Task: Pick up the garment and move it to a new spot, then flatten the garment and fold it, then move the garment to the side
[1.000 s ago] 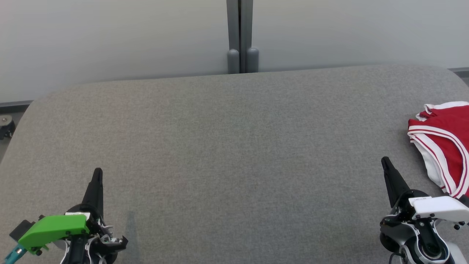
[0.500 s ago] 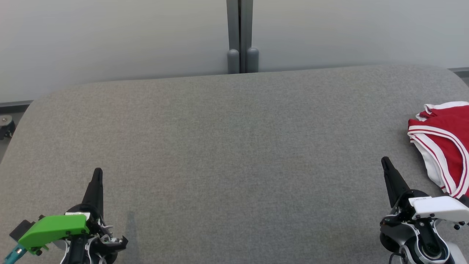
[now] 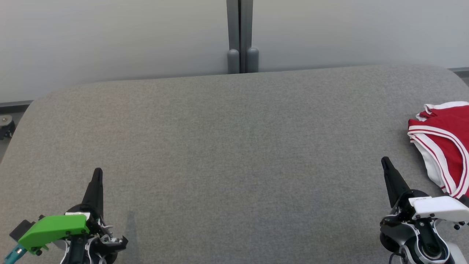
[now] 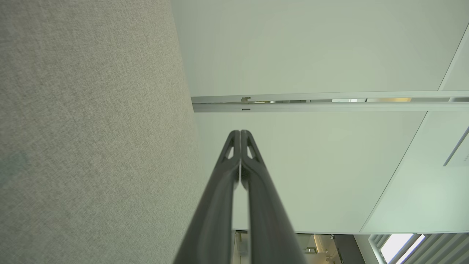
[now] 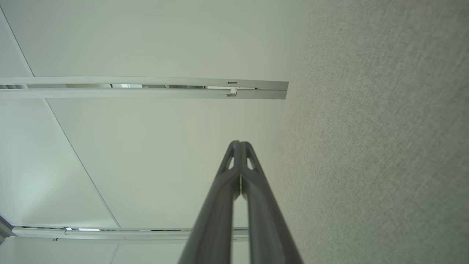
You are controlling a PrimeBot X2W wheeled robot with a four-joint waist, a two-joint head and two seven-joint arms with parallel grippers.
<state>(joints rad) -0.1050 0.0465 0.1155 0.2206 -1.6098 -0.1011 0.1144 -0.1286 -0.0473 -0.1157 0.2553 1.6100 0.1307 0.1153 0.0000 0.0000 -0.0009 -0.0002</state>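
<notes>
The garment (image 3: 445, 141), red with white stripes and a white lining, lies bunched at the far right edge of the grey table (image 3: 234, 146), partly cut off by the frame in the head view. My right gripper (image 3: 384, 161) stands at the lower right, shut and empty, its tip a short way left of the garment and apart from it. My left gripper (image 3: 98, 172) rests at the lower left, shut and empty, far from the garment. Each wrist view shows its own gripper, left (image 4: 240, 132) and right (image 5: 239, 143), with fingertips pressed together above the grey surface.
A pale wall with a grey vertical post (image 3: 240, 36) runs behind the table's rounded far edge. A small caster wheel (image 3: 5, 126) sits on the floor beyond the table's left corner.
</notes>
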